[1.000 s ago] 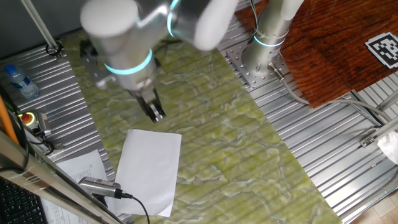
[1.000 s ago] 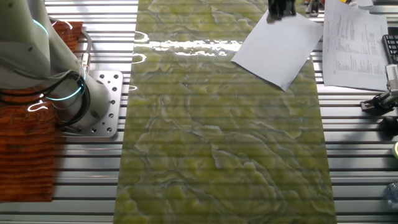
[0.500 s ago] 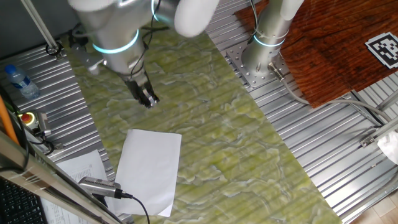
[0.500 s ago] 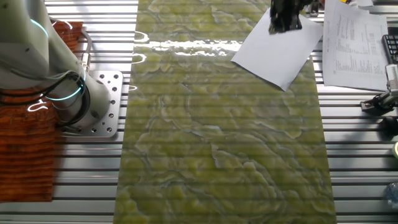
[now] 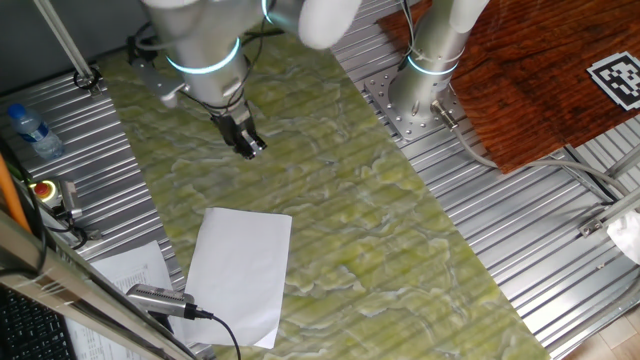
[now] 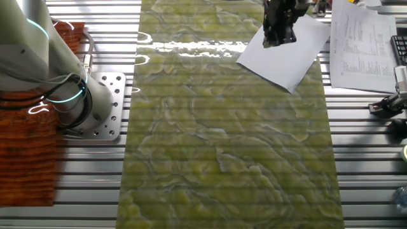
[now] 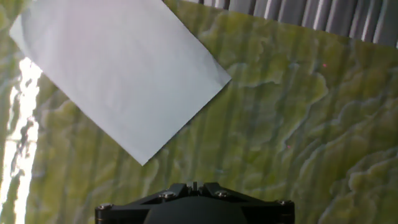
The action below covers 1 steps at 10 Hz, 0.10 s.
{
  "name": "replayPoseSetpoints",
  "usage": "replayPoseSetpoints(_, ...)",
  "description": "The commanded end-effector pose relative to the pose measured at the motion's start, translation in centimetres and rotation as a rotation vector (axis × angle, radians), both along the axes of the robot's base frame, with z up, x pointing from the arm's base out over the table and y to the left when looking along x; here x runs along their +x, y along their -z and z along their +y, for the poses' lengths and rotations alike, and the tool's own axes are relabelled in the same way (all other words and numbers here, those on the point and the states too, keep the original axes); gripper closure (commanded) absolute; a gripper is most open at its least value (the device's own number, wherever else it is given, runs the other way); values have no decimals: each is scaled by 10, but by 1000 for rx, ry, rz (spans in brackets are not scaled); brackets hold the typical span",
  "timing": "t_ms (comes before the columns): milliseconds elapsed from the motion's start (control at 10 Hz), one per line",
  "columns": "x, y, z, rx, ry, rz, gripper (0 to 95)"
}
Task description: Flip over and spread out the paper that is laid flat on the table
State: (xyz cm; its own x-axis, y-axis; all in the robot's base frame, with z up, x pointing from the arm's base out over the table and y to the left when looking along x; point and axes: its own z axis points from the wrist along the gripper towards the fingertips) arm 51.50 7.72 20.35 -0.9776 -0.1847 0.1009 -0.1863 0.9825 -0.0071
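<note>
The pincer (image 5: 250, 148) hangs above the tabletop (image 5: 340, 230), apart from the paper (image 5: 238, 275), and holds nothing. Its dark fingers sit very close together in one fixed view. In the other fixed view the pincer (image 6: 275, 32) shows dark against the sheet's far part, though whether it touches I cannot tell. In the hand view the black fingers show at the bottom edge, with the fingertips meeting in the middle.

The paper (image 7: 118, 68) is a plain white rectangle, blank, lying flat and smooth on the green-yellow marbled tabletop (image 7: 298, 137), turned at an angle to the covering's edges. It sits toward one end of the tabletop (image 6: 222, 140), near a side edge, the paper (image 6: 283, 51) all uncurled.

Beside it, on the ribbed metal panel (image 6: 362, 127), lies a printed sheet (image 6: 359, 44). A silver plug with a black cable (image 5: 165, 300) overlaps the paper's lower corner in one fixed view. A water bottle (image 5: 30, 132) lies on the metal ribs farther off, and the arm's base (image 5: 425, 85) stands by a reddish wooden board (image 5: 540, 70).
</note>
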Motion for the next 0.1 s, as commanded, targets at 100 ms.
replayPoseSetpoints(100, -9, 3, -1, 25, 30, -91, 950)
